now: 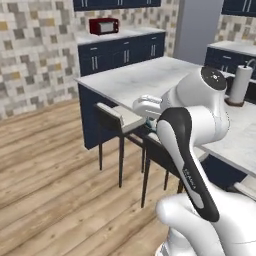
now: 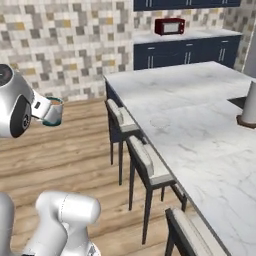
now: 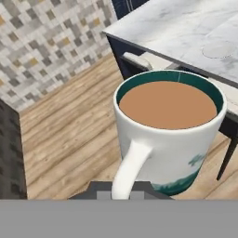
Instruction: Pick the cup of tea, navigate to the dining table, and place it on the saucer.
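The cup of tea [image 3: 169, 135], a white mug with a teal inner rim and brown liquid, hangs upright over the wooden floor. My gripper [image 3: 122, 190] is shut on its handle. From the right base view the cup of tea [image 2: 53, 111] sits just off my gripper [image 2: 42, 111], left of the dining table [image 2: 200, 115]. A pale round saucer [image 2: 161, 121] lies on the marble near the table's left edge, and in the hand view the saucer [image 3: 218, 48] is beyond the cup. In the left base view the arm hides most of the cup; a teal sliver [image 1: 149, 123] shows.
Several dark-legged stools [image 2: 150, 165] line the table's near side between me and the top. A paper towel roll [image 1: 239, 85] stands on the table. A red microwave [image 2: 169, 26] sits on the navy wall counter [image 2: 185, 50]. Open wooden floor [image 1: 45, 170] lies to the left.
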